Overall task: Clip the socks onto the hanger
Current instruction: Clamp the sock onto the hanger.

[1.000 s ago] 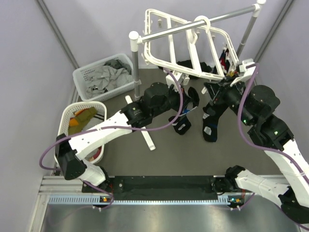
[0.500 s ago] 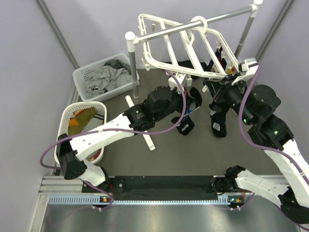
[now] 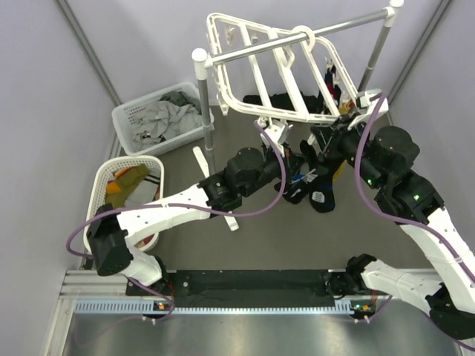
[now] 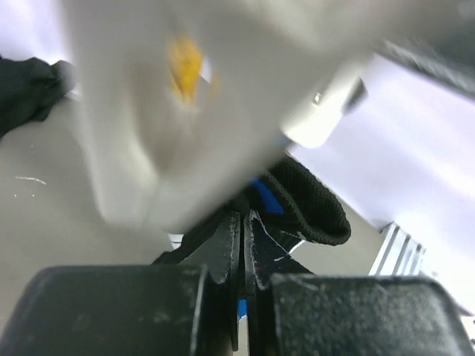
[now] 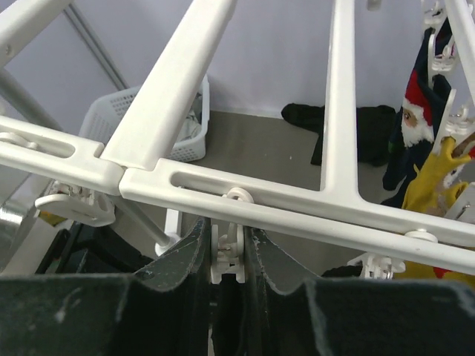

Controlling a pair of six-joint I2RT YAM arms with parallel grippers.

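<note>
The right end effector is pinched on a clip hanging under the hanger's near bar, apparently squeezing it open. The left end effector is clamped on a dark sock with blue marks, held just below the hanger. To do this well, feed the cuff up into the clip's mouth, hold the squeeze steady, then release the clip before the sock. Other socks hang at the hanger's right end.
</note>
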